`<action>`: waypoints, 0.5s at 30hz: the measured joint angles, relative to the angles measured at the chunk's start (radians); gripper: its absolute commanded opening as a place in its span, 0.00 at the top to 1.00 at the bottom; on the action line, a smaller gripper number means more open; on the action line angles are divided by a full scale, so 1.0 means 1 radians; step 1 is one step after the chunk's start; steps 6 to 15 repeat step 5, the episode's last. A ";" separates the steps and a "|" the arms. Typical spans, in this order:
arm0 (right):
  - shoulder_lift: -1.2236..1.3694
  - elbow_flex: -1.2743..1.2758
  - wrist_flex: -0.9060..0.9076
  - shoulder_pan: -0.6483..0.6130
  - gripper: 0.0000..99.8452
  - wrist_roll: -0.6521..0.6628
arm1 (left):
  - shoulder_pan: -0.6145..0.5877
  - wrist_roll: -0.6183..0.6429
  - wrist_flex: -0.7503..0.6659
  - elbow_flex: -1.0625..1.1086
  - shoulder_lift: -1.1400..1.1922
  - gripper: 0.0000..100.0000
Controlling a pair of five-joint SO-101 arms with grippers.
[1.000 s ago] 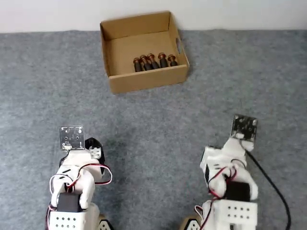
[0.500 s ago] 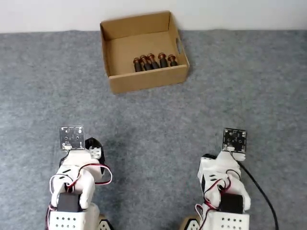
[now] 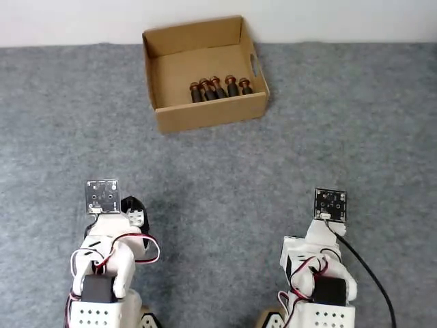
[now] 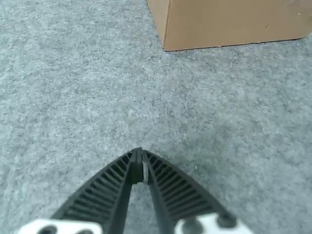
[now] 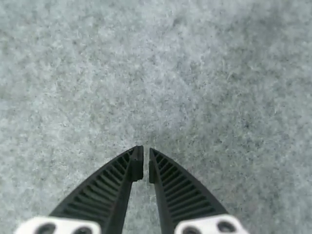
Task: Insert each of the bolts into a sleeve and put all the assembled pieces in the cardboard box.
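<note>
The cardboard box [image 3: 205,113] stands open at the far middle of the grey mat. Several bolts in sleeves [image 3: 220,88] lie side by side along its near wall. My left gripper [image 4: 139,157] is shut with nothing in it, low over the bare mat, and a corner of the box [image 4: 219,24] shows well ahead of it. My right gripper [image 5: 144,155] is shut too, its tips all but touching, holding nothing above bare mat. In the high view both arms are folded back at the near edge, the left arm [image 3: 109,249] and the right arm [image 3: 315,263].
Grey carpet-like mat [image 3: 225,171] covers the table between the arms and the box. A black cable [image 3: 372,273] trails from the right arm toward the near right corner. A white wall runs behind the box.
The right arm has pulled back toward the near edge and swung slightly left. The left arm, the box and its contents have stayed put.
</note>
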 measured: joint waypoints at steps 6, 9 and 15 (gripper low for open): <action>0.000 0.000 0.000 0.000 0.99 0.000 | 0.000 0.000 0.000 0.000 0.000 0.99; 0.000 0.000 0.000 0.000 0.99 0.000 | 0.000 0.000 0.000 0.000 0.000 0.99; 0.000 0.000 0.000 0.000 0.99 0.000 | 0.000 0.000 0.000 0.000 0.000 0.99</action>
